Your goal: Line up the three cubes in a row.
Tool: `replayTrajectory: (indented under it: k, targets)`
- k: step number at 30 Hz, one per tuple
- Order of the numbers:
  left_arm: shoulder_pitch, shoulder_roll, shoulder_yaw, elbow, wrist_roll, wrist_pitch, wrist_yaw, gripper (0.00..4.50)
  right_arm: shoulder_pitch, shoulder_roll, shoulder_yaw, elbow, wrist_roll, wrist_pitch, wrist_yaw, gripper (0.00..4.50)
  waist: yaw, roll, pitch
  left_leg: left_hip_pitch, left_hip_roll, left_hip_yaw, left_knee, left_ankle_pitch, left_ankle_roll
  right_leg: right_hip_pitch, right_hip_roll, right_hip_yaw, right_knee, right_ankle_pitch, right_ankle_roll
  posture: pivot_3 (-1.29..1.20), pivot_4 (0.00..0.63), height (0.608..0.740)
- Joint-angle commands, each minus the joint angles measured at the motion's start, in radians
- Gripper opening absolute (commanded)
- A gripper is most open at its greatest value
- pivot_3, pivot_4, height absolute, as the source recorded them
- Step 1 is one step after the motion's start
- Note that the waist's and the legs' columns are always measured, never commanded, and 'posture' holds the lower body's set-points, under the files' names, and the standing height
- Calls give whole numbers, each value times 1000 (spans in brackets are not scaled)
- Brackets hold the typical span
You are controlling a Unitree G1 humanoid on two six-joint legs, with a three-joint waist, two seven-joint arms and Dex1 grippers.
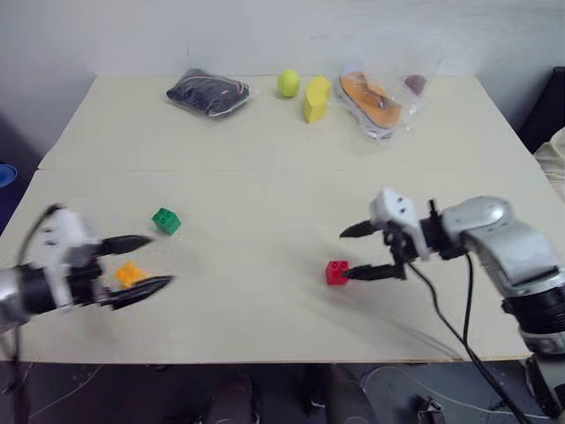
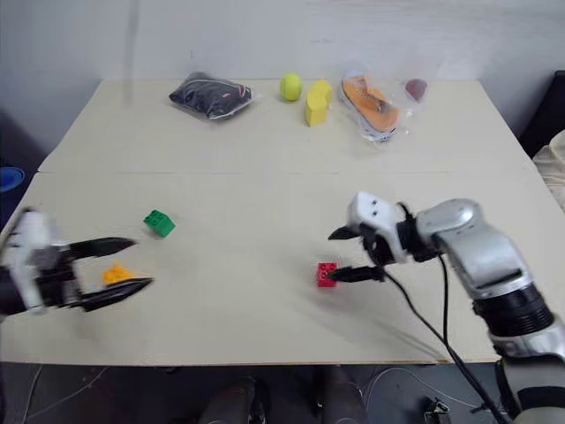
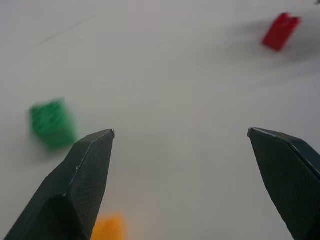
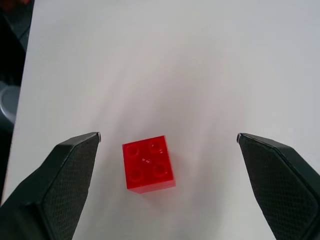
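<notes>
The red cube (image 1: pixel 336 272) rests on the table right of centre, studs up. My right gripper (image 1: pixel 350 252) hovers open just above and beside it, nothing between its fingers; the right wrist view has the red cube (image 4: pixel 148 163) lying free on the table between them. The green cube (image 1: pixel 166 220) sits at the left. A little nearer the front edge lies the orange-yellow cube (image 1: pixel 130 274). My left gripper (image 1: pixel 150 261) is open at the left, its fingers either side of the orange-yellow cube and above it.
Along the table's (image 1: pixel 265 177) far edge lie a dark bundle (image 1: pixel 208 92), a yellow-green ball (image 1: pixel 289 83), a yellow curved foam block (image 1: pixel 316 98) and a clear bag with an orange item (image 1: pixel 375 102). A black cable (image 1: pixel 446 318) hangs from my right arm.
</notes>
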Motion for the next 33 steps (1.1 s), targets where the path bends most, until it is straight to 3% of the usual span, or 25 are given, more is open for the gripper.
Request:
replayTrajectory:
  k: [1,4,7,14,20,22,33]
  targets:
    - [81,-34,138,29,44,-41,17,4500,-33,-16,-104,5,123,73,36,4490,5,-1,0,0,0,0,0,0,0,0,-1,0,0,0,0,0,150,740]
    - [111,-58,169,34,37,-31,39,4500,-49,-27,-156,12,185,127,36,4490,8,-1,-1,-1,-1,-1,0,-2,3,0,-4,-1,0,0,0,0,150,740]
    - [59,-32,95,10,40,-13,73,4500,-46,-32,-160,-5,202,142,25,4490,10,-1,-1,-1,-2,-3,0,-3,3,1,-6,-1,0,0,0,0,150,740]
    - [-327,98,-284,151,129,100,205,4500,-33,-6,-159,-11,213,101,7,4490,1,-1,-1,-1,-2,-2,-1,-3,2,0,-6,-1,1,0,0,0,150,740]
    - [-669,108,-605,359,248,216,253,4500,34,12,-176,-83,247,90,-9,4490,-3,-1,-1,-1,-2,1,-1,-2,2,0,-1,0,4,0,1,0,150,740]
    - [-756,78,-678,448,300,168,258,4500,69,15,-191,-129,267,99,-28,4490,0,-1,-1,-1,-2,3,-1,-2,2,-1,0,1,5,1,1,0,150,740]
    - [-950,-38,-784,712,398,45,227,4500,118,12,-207,-224,335,132,-111,4490,4,-3,-1,-1,-2,4,1,-2,3,-1,0,1,6,1,2,0,150,740]
